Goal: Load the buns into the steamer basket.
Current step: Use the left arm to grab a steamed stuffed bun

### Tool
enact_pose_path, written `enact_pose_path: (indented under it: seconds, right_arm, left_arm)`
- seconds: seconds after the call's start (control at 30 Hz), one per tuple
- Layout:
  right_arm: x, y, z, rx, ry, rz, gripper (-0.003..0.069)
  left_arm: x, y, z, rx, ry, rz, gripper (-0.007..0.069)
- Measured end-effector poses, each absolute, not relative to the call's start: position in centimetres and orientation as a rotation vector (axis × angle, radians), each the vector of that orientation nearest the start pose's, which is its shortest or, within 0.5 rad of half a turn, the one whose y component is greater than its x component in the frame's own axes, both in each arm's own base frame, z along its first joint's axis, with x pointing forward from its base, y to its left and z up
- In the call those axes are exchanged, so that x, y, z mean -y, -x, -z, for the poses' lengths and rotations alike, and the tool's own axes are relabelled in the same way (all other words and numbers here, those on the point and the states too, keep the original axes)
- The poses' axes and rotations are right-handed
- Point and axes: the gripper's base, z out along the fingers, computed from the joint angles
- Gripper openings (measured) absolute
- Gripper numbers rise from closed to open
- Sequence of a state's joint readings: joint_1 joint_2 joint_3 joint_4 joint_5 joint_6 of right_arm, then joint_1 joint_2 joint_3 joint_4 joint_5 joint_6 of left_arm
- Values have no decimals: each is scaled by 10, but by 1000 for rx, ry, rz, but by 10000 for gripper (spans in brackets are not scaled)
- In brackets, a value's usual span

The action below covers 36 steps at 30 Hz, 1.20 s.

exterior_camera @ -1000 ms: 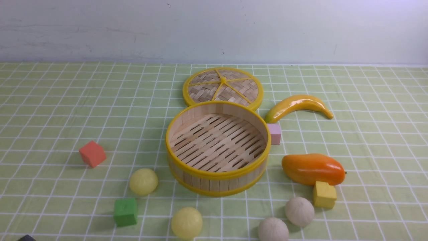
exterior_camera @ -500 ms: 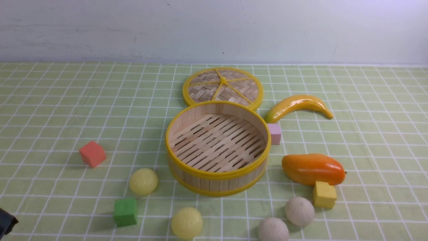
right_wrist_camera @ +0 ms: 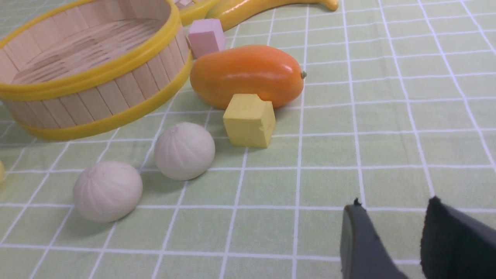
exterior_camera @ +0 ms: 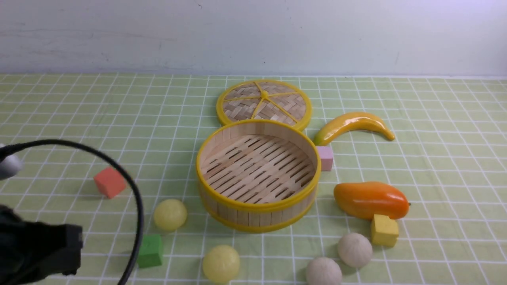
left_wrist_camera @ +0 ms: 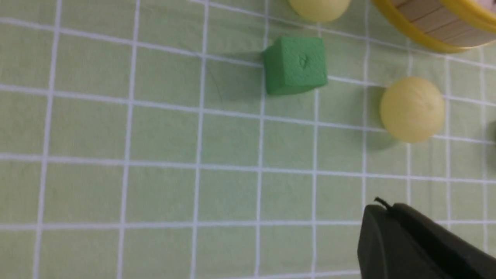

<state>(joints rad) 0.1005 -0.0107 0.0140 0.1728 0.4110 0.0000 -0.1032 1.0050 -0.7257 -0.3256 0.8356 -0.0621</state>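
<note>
The steamer basket (exterior_camera: pixel 257 217) stands mid-table with nothing in it. Two pale yellow buns (exterior_camera: pixel 170 214) (exterior_camera: pixel 221 263) lie at its front left. Two off-white buns (exterior_camera: pixel 355 249) (exterior_camera: pixel 323 271) lie at its front right. My left arm (exterior_camera: pixel 35 249) fills the lower left corner of the front view. The left gripper (left_wrist_camera: pixel 383 207) is shut on nothing above bare cloth, apart from the nearer yellow bun (left_wrist_camera: pixel 412 109). Low over the cloth, my right gripper (right_wrist_camera: pixel 395 207) is open with nothing between its fingers, to the right of the off-white buns (right_wrist_camera: pixel 184 150) (right_wrist_camera: pixel 107 191).
A green cube (exterior_camera: pixel 149 250) and a red cube (exterior_camera: pixel 109 181) sit on the left. A black cable (exterior_camera: pixel 119 170) arcs over them. The woven lid (exterior_camera: pixel 264 103) lies behind the basket. Banana (exterior_camera: pixel 352 124), pink cube (exterior_camera: pixel 325 158), mango (exterior_camera: pixel 370 200) and yellow cube (exterior_camera: pixel 384 230) are on the right.
My left arm and its cable have come up into the front view from the lower left corner. The buns, the basket and the other things have not moved.
</note>
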Motion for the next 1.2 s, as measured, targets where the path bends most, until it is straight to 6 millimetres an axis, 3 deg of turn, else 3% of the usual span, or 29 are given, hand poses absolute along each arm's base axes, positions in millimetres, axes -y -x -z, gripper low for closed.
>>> enact_pose_path:
  seconds: [0.07,0.13,0.23,0.5,0.63,0.9,1.07,1.2]
  right_arm:
    - [-11,-50,-173,-1899,-8,-242,239]
    - [-11,-50,-173,-1899,-8,-242,239]
    - [-11,-50,-173,-1899,-8,-242,239]
    - [-11,-50,-173,-1899,-8,-242,239]
    - [-11,-50,-173,-1899,-8,-242,239]
    - [-11,-50,-173,-1899,-8,-242,239]
    - [-11,-50,-173,-1899,-8,-242,239]
    - [-11,-50,-173,-1899,-8,-242,239]
  left_arm:
    - [46,-190,-279,-2618,96,452,-13]
    - [71,-211,-279,-2644,-63,467,-13]
    - [92,-226,-282,-2650,-160,456,-13]
    - [106,-279,-261,-2709,-192,320,-12]
    - [114,-309,-239,-2750,-219,262,81]
    - [117,-335,-213,-2745,-269,178,280]
    - [119,-341,-202,-2738,-279,162,281]
    - [119,-345,-194,-2746,-283,156,237]
